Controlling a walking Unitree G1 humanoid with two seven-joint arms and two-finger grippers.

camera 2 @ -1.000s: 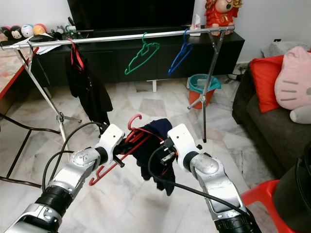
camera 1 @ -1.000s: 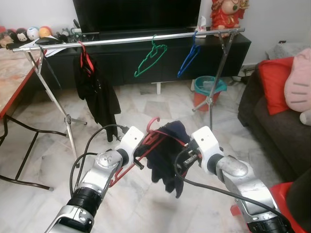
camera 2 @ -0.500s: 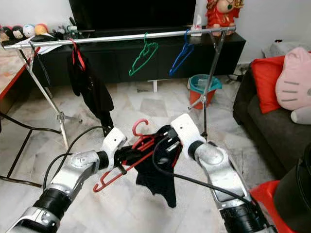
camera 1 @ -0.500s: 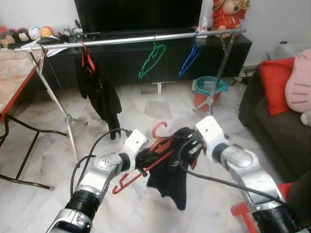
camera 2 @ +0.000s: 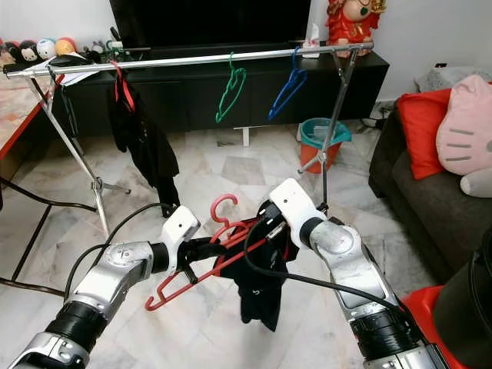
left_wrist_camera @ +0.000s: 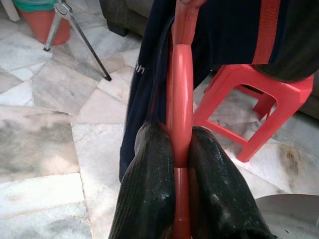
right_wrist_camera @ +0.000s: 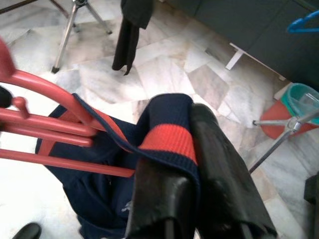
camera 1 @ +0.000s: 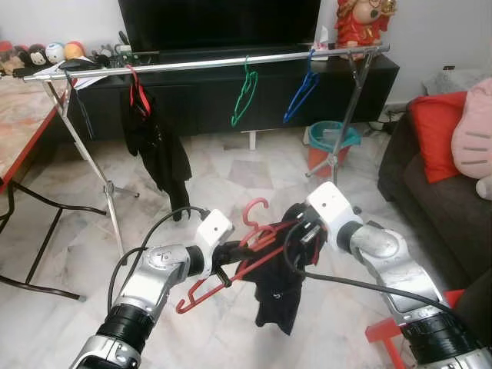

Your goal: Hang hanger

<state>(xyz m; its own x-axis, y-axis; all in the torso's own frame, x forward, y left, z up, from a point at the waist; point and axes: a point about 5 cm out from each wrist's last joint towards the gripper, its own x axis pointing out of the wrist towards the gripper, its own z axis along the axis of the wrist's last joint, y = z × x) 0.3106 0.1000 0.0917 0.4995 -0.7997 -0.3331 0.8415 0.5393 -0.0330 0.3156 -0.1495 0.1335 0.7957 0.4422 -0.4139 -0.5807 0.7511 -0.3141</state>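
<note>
A red hanger (camera 1: pixel 201 290) is held low in front of me, tilted, with its hook (camera 1: pixel 257 209) pointing up. My left gripper (camera 1: pixel 231 255) is shut on its upper bar, as the left wrist view shows (left_wrist_camera: pixel 180 144). A navy garment (camera 1: pixel 275 296) with red trim is draped on the hanger and hangs down. My right gripper (camera 1: pixel 301 234) is shut on the garment's red-banded edge (right_wrist_camera: pixel 169 137). Farther ahead stands the silver rail (camera 1: pixel 200 63) of a clothes rack, with a green hanger (camera 1: pixel 244 96), a blue hanger (camera 1: pixel 298 96) and a black garment (camera 1: pixel 157 146) on it.
A black TV cabinet (camera 1: pixel 215 108) stands behind the rack. A teal and red bucket (camera 1: pixel 330 146) sits by the rack's right leg. A dark sofa with a red cushion (camera 1: pixel 442 131) is at the right, a red stool (camera 1: pixel 388 330) near my right arm, a table (camera 1: pixel 19 115) at the left.
The navy garment has gone from bunched between the grippers to hanging long below the hanger. The right gripper has drawn nearer the hanger. The green hanger on the rail has turned edge-on.
</note>
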